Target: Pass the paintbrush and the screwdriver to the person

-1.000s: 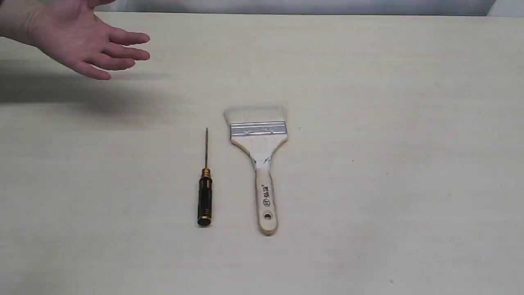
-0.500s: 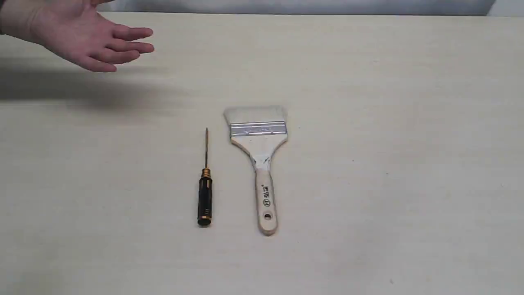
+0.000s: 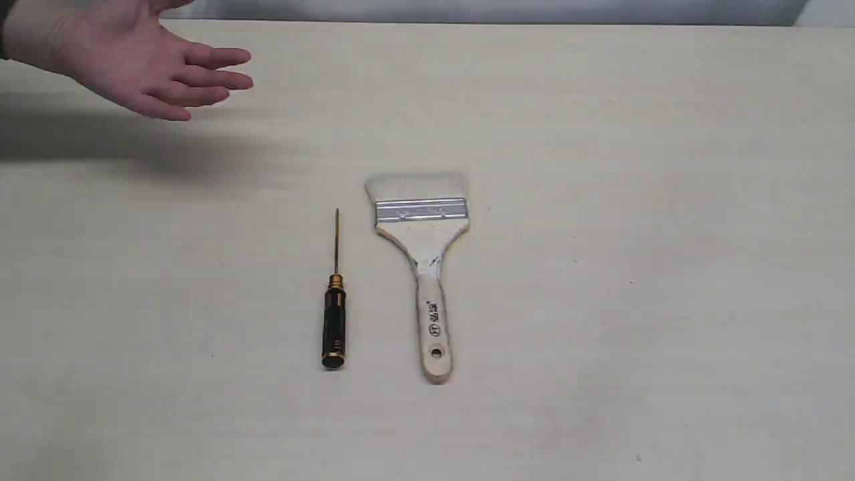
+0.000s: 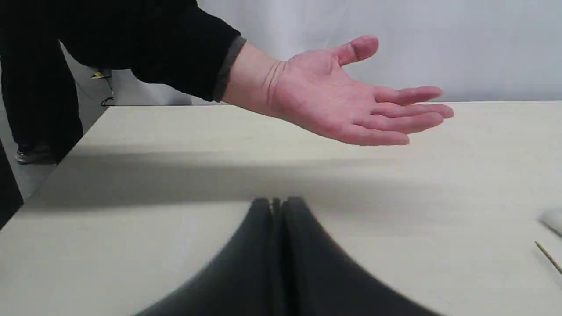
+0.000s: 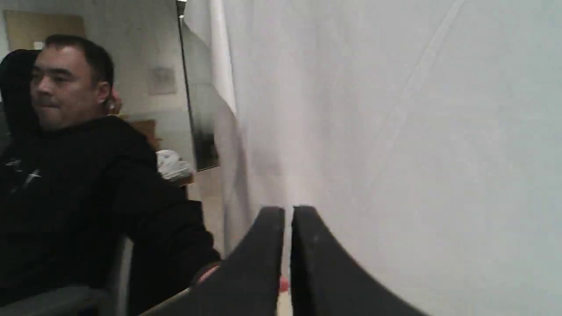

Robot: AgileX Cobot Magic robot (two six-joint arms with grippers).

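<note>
The paintbrush lies flat mid-table, pale bristles toward the far side, wooden handle toward the near edge. Just left of it lies the screwdriver, black handle near, thin shaft pointing away; its shaft tip shows in the left wrist view. The person's open hand hovers palm up over the far left of the table, also the hand with a dark sleeve. My left gripper is shut, empty, low over the table in front of the hand. My right gripper is shut, empty, aimed at a white wall.
The pale table spreads wide around both tools. A white backdrop rises behind it. A seated person in black shows in the right wrist view. Neither arm appears in the exterior view.
The hand rose a little and drifted slightly right over the last second, then held about still. The tools have not moved.
</note>
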